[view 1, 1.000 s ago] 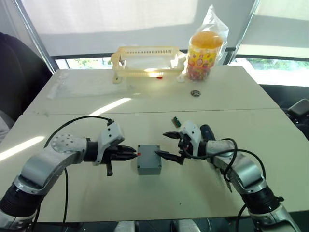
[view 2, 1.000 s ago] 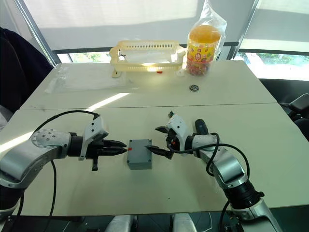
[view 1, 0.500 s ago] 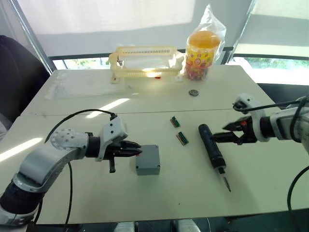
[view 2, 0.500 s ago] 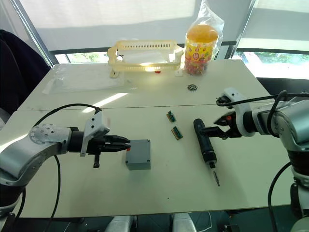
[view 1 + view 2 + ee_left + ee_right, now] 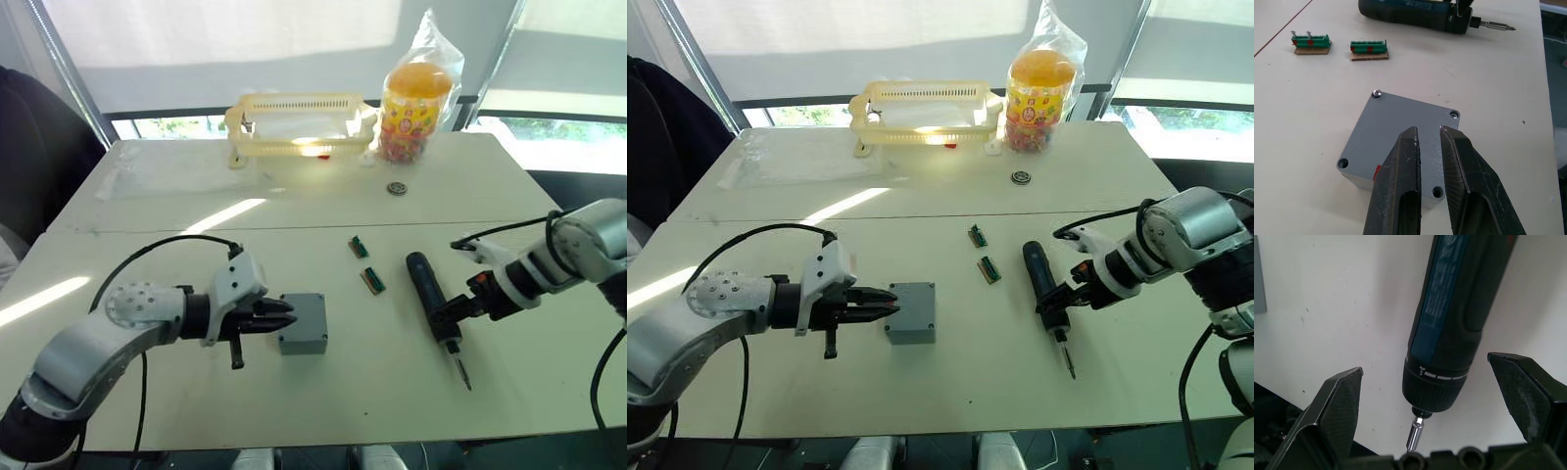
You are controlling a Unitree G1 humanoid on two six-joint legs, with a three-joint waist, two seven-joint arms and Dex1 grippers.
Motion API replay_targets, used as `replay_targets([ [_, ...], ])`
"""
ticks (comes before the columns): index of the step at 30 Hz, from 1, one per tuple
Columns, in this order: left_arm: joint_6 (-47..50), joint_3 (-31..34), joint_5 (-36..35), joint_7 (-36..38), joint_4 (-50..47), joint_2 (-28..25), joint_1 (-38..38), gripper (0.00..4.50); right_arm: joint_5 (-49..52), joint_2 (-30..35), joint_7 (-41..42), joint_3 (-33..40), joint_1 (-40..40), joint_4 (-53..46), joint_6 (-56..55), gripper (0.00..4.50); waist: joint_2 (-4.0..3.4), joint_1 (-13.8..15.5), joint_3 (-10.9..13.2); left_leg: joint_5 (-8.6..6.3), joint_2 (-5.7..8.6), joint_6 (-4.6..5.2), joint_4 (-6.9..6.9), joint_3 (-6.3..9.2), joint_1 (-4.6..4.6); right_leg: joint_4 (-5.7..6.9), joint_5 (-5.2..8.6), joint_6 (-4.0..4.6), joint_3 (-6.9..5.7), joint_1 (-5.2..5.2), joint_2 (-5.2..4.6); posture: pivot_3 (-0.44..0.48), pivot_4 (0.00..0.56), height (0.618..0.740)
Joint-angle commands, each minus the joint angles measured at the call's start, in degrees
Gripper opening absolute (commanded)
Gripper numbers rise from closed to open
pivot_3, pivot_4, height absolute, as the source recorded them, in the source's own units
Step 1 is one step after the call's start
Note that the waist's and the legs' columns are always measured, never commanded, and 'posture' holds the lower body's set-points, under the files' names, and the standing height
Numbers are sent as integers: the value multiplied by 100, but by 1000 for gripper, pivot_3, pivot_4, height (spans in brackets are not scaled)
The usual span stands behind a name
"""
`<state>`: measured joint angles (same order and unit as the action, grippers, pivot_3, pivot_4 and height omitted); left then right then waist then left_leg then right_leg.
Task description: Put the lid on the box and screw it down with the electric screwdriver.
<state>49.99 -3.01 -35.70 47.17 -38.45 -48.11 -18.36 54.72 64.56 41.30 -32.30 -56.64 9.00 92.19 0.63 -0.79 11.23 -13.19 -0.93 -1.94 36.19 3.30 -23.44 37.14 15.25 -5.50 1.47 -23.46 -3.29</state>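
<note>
The grey box (image 5: 304, 324) stands on the table in front of me, a red mark (image 5: 1376, 172) on its left side. The lid (image 5: 1400, 128) lies flat on top of it, with a screw head only at the two right corners. My left gripper (image 5: 1427, 131) is shut, its tips over the lid's edge on the box's left side. The electric screwdriver (image 5: 431, 296) lies to the right, its bit (image 5: 460, 372) pointing toward me. In the right wrist view my right gripper (image 5: 1432, 377) is open, with a finger on either side of the screwdriver's collar.
Two small green terminal blocks (image 5: 359, 247) (image 5: 371, 282) lie between box and screwdriver. At the far side stand a yellow slotted basket (image 5: 294, 122) and a bagged orange snack jar (image 5: 416, 98), with a small round part (image 5: 396, 188) nearby.
The right gripper left the box, swung out right, then came back down over the screwdriver. The left gripper slid a little further onto the box.
</note>
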Motion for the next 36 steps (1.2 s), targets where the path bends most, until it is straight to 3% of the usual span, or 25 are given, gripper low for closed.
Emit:
replay_targets([
  [1, 32, 155, -100, -163, -213, 50, 7, 667, 334, -108, -410, -159, -157, 20, 31, 4484, 0, -1, 0, 0, 0, 0, 0, 0, 0, 0, 0, 0, 0, 0, 0, 0, 150, 740],
  [7, 58, 85, -85, -251, -167, 100, -49, 667, 381, -426, -1008, -350, -92, 189, 31, 4484, 8, -15, -5, 0, -2, 0, -1, 5, 2, 1, 0, 0, -2, 0, 6, 0, 150, 740],
  [10, 65, 42, -105, -273, -133, 139, -102, 667, 203, -645, -1351, -339, -18, 336, 31, 3652, 41, -30, -25, 0, -2, 0, 0, 4, 6, 0, 1, 2, -2, 5, 6, 0, 150, 740],
  [14, 27, -165, -41, -336, -76, 297, -153, 667, 305, -678, -1673, -225, 248, 310, 31, 1856, 66, -24, -41, 0, -4, 0, 4, 5, 10, -1, 9, 17, -1, 12, 8, 0, 150, 740],
  [19, -166, -139, 47, -19, 353, 172, -355, 667, 817, -671, -2389, 374, 653, 182, 31, 1789, 104, 7, -65, 0, -4, 0, 4, 9, 12, -3, 9, 17, -4, 19, 8, 0, 150, 740],
  [21, -312, -116, 157, 84, 532, 92, -379, 667, 878, -813, -2838, 945, 752, 295, 31, 1789, 114, -3, -73, 0, -4, 0, 4, 10, 13, -3, 10, 19, -5, 20, 9, 0, 150, 740],
  [25, -466, 21, 226, 266, 873, -76, -445, 667, 1671, -1203, -4434, 2741, 1112, 378, 31, 1789, 126, -59, -79, 0, -7, 0, 3, 3, 15, -6, 8, 20, 2, 21, 11, 0, 150, 740],
  [27, -386, 76, 56, 453, 950, -149, -484, 667, 2505, -1553, -5808, 3846, 1613, -56, -162, 1789, 120, -24, -76, 0, -7, 0, 4, 2, 13, -3, 8, 21, 5, 15, 11, 0, 150, 740],
  [28, -409, 132, 11, 596, 1043, -215, -475, 667, 3199, -1687, -6633, 4055, 1841, -265, -499, 1789, 111, -12, -71, 0, -7, 0, 3, 5, 8, -2, 4, 12, 4, 12, 13, 0, 150, 740],
  [32, -576, -21, 170, 1044, 1495, -398, -618, 667, 5539, -1785, -9360, 4075, 2659, -1636, -2400, 1789, 51, -2, -35, 1, -7, 1, -6, 4, -3, 5, -2, 0, 5, -3, 10, 0, 150, 740],
  [34, -656, -106, 235, 1209, 1672, -409, -716, 667, 5808, -1890, -10021, 4037, 2773, -2142, -2974, 1789, 25, -11, -19, 1, -4, 1, -4, 1, -7, 5, -1, -1, 5, -6, 8, 0, 150, 740],
  [36, -739, -211, 327, 1264, 1799, -309, -844, 667, 5143, -1787, -10030, 4031, 2609, -2564, -3224, 1789, 22, -20, -17, 1, -4, 2, -4, 2, -7, 5, -2, -1, 5, -7, 8, 0, 150, 740],
])
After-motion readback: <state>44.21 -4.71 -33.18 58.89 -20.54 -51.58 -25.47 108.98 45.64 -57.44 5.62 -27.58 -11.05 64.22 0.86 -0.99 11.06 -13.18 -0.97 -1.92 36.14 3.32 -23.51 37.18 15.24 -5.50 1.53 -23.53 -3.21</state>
